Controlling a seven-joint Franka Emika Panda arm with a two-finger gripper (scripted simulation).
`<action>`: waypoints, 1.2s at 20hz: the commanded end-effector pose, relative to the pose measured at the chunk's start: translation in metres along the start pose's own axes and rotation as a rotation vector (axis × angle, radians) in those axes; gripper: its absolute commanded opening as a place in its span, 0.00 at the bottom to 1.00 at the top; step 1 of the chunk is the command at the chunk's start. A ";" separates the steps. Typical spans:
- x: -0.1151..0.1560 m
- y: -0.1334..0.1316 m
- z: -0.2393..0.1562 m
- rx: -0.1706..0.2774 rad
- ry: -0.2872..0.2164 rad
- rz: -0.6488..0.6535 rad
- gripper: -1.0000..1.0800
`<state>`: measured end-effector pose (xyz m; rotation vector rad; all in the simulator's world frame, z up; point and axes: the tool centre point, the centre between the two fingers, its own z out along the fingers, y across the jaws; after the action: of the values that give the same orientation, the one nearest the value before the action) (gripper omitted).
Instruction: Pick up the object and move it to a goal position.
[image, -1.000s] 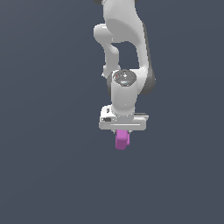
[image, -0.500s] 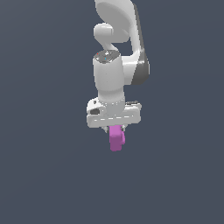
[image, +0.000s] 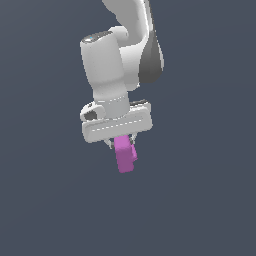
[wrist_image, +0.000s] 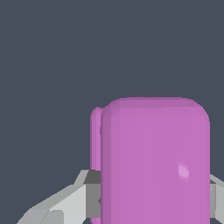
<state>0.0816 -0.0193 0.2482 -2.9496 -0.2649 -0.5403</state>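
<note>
The object (image: 124, 156) is a small magenta-purple rounded block with a bump on one side. It hangs below the white hand of my arm in the exterior view, held between the short fingers of my gripper (image: 121, 142), which is shut on its upper end. The block tilts slightly toward the exterior view's right. In the wrist view the object (wrist_image: 155, 162) fills much of the picture, with grey fingers (wrist_image: 65, 203) showing beside it. No goal marker shows in either view.
Plain dark grey-blue background surrounds the arm (image: 120, 60) on all sides. No table edge, container or other object shows.
The arm has swung toward the exterior view's left and looms larger. The wrist has turned and tilted. The block stays gripped and has travelled with the hand.
</note>
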 end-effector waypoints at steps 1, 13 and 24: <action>0.007 0.007 -0.014 0.014 0.031 -0.026 0.00; 0.039 0.037 -0.077 0.082 0.169 -0.144 0.00; 0.064 0.068 -0.138 0.150 0.298 -0.254 0.00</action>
<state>0.1057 -0.0935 0.3840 -2.6791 -0.5989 -0.9134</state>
